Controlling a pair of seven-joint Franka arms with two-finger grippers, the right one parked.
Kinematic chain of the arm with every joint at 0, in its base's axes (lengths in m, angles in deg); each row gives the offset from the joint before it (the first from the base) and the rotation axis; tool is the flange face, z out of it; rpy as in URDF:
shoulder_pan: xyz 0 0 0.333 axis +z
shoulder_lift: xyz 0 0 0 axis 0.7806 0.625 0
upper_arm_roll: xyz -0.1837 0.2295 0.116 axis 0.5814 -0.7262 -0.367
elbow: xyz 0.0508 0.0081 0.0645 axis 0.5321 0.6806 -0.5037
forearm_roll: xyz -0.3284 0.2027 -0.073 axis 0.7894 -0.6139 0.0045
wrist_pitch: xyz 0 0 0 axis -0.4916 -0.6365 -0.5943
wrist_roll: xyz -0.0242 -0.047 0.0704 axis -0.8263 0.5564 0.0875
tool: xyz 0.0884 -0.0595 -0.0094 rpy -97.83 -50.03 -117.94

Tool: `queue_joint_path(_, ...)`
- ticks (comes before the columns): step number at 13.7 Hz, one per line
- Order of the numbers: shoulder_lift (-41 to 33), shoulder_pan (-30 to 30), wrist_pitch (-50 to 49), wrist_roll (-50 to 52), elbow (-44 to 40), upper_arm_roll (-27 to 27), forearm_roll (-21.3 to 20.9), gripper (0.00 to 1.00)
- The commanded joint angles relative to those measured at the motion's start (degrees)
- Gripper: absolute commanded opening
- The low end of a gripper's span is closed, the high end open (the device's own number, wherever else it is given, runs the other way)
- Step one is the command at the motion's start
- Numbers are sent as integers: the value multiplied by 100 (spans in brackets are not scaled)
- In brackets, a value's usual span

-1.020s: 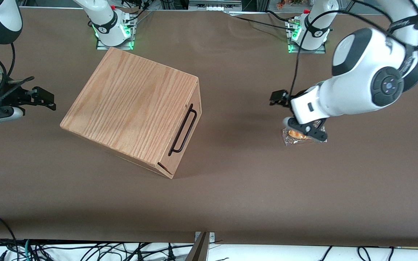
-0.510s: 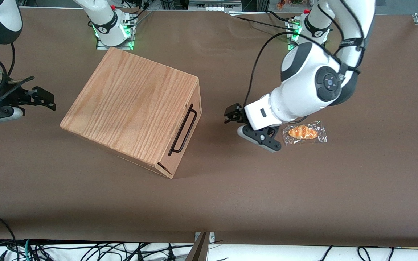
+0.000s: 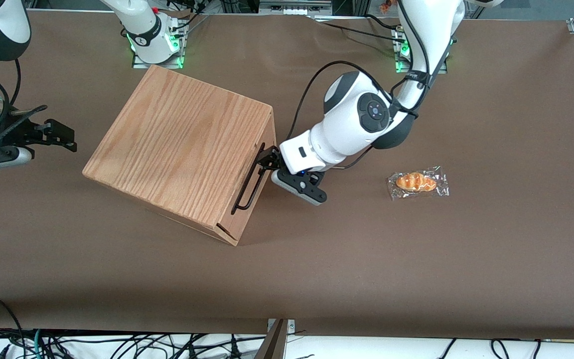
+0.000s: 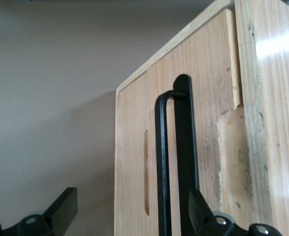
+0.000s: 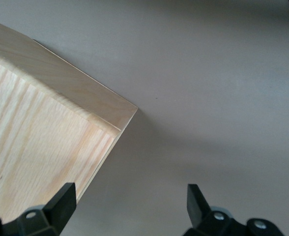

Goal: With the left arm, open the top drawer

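The wooden box stands slanted on the brown table. Its front, with the top drawer, faces the working arm's end and is shut flush. A long thin black bar handle runs along that front. My left gripper is right in front of the drawer, at the end of the handle farther from the front camera. In the left wrist view the gripper is open. The handle and part of the drawer front lie between its two black fingers. Nothing is gripped.
A wrapped bread roll lies on the table toward the working arm's end, apart from the box. Both arm bases stand at the table edge farthest from the front camera. Cables hang below the near edge.
The left arm has swept from over the wrapped bread roll toward the box. Its gripper now sits at the drawer handle. The box and drawer have not moved.
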Motion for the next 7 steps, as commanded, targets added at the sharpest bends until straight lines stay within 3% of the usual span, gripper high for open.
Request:
queue_joint_path(1,147,-118,96,40,-181,-77,67,100)
queue_joint_path(7,314,-172,193,31,-172,-77,58,100)
